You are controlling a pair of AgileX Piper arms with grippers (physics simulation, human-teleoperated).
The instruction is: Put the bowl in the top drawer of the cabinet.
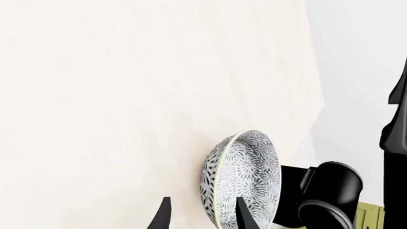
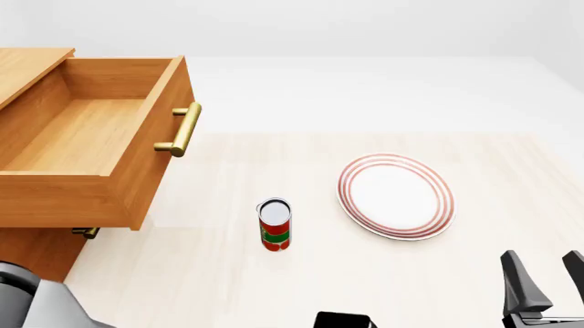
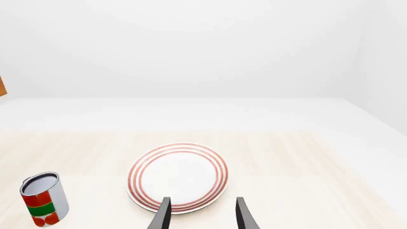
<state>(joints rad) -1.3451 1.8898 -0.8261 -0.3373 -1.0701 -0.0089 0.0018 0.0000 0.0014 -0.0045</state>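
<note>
The bowl (image 1: 243, 177) appears only in the left wrist view, resting on the pale worktop (image 1: 114, 119) just ahead of the left gripper (image 1: 202, 213), whose jaws stand apart and hold nothing. The top drawer (image 2: 100, 147) of the cabinet (image 2: 27, 68) is pulled out. The right gripper (image 3: 202, 213), jaws also apart, points at a red-ringed plate (image 3: 178, 176); a can (image 3: 43, 199) stands beside.
</note>
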